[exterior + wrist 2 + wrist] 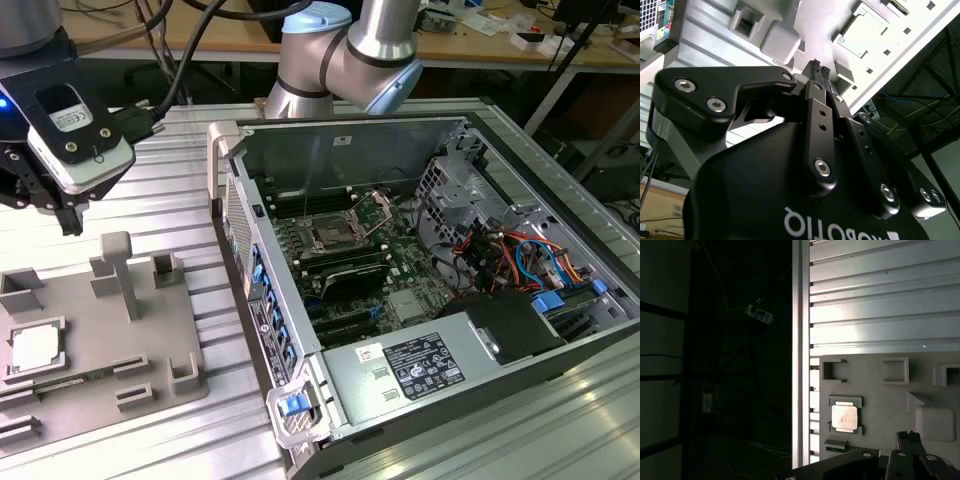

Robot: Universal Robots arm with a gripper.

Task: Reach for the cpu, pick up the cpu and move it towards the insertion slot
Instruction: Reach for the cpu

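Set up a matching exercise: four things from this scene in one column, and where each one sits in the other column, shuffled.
1. cpu
2. insertion slot
3. gripper
4. grey tray

A. on the green board inside the open case
B. flat on the ribbed table
C. in a pocket of the tray
D. in the air near the tray

Pairs: 1-C, 2-A, 3-D, 4-B.

Only "ROBOTIQ" is legible enough to quote. Second wrist view: large white lettering [840, 226] on the gripper [819, 68] body, partly cut off. Exterior view: black label [424, 366] with fine white print on the power supply [385, 398], white sticker [368, 352] at its 10 o'clock, white label [70, 118] on the wrist camera block [100, 165]. The rest are too small to read.
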